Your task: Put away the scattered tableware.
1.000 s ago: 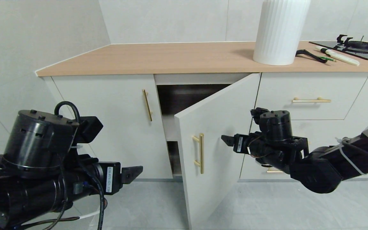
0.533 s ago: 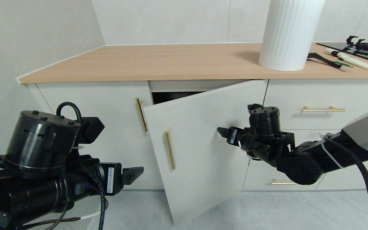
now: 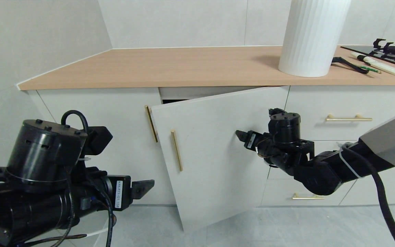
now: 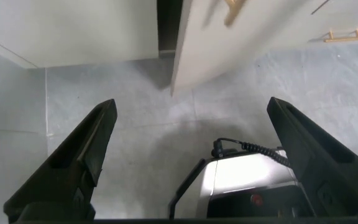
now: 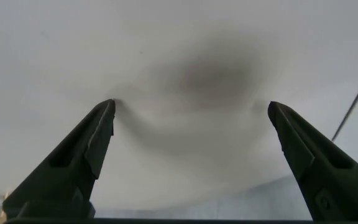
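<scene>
While right pincer [image 5: 191, 104] (spread wide) rests against cabinet door [image 3: 214, 147], left pincer [image 4: 191, 102] spread, low over floor [image 4: 135, 93]

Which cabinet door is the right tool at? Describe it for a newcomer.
Below the wooden countertop runs a row of white cabinet fronts. The door sits below and left of the tall ribbed white vase. Alone among flush neighbours it hangs ajar, vertical gold handle swung outward, the right tool at its face.
</scene>
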### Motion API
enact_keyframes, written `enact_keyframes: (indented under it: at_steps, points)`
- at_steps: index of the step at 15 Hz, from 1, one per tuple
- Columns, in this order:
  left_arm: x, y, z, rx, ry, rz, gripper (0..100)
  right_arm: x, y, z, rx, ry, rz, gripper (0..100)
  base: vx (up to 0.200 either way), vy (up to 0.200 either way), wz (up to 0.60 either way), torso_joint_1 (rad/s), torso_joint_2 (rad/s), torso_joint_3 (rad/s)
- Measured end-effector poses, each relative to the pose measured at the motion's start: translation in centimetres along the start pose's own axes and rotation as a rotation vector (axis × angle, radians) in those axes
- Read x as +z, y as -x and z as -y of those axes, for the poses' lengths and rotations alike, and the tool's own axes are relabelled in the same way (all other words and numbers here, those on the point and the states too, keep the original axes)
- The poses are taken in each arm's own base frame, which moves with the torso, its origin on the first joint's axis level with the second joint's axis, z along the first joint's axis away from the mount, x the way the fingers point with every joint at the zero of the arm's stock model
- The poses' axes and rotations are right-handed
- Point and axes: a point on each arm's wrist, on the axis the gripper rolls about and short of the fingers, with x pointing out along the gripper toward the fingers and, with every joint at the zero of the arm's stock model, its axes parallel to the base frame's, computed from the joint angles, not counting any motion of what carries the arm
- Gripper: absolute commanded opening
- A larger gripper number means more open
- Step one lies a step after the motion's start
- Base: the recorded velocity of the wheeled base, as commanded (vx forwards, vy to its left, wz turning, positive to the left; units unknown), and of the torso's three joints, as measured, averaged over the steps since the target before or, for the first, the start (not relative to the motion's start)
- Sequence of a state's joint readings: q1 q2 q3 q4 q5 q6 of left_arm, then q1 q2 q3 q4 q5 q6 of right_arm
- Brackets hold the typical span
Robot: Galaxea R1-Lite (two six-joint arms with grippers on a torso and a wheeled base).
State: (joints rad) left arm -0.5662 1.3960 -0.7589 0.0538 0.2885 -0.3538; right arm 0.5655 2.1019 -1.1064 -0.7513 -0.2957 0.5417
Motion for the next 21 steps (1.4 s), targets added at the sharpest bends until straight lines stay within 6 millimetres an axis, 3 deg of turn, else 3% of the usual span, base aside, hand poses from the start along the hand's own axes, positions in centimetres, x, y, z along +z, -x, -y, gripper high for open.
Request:
enact_keyframes:
  at_steps: [14, 21]
  points:
    - [0.1, 0.0, 0.0, -0.003, 0.006, 0.01, 100, 1.3, -4.4, 1.3, -0.175, -0.056, 0.172, 100, 0.0, 0.0, 0.0, 0.0, 0.0, 0.0]
    - [0.1, 0.0, 0.0, -0.002, 0.006, 0.008, 100, 1.5, -4.5, 1.9, -0.194, -0.053, 0.175, 100, 0.0, 0.0, 0.0, 0.0, 0.0, 0.0]
